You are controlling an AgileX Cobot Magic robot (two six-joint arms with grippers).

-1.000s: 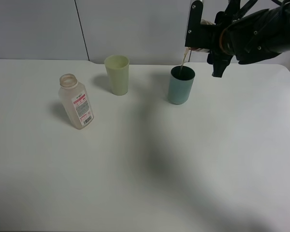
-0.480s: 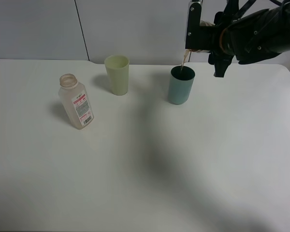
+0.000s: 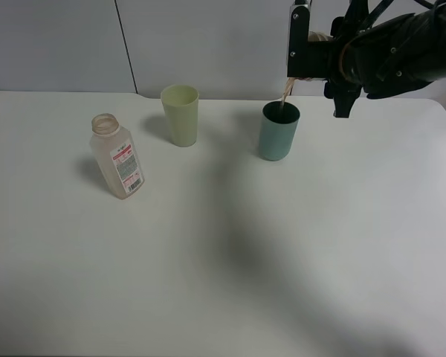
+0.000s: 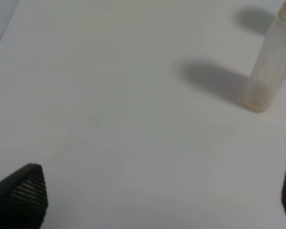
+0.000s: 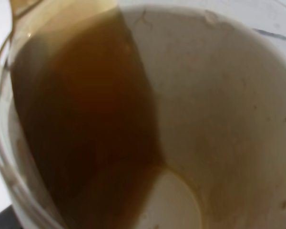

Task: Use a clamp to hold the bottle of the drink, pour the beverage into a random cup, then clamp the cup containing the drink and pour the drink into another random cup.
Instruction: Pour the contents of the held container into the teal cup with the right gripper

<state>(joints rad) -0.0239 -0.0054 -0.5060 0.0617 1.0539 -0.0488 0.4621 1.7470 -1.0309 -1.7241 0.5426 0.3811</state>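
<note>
The right gripper (image 3: 312, 63) grips the tilted paper cup (image 5: 190, 119) above the teal tumbler (image 3: 278, 132). Brown drink (image 5: 81, 129) streams in (apparently cleanly); keep the tilt gradual, lip over the mouth. The left gripper (image 4: 152, 191) gapes empty.

I saw a plain white table (image 3: 223, 260) carrying three things. The clear bottle of the drink (image 3: 117, 157) stood uncapped toward the left, its label facing the camera. A pale yellow-green tumbler (image 3: 180, 114) stood upright farther back, near the middle. The teal tumbler (image 3: 277, 132) stood upright to its right, well apart from the bottle.
</note>
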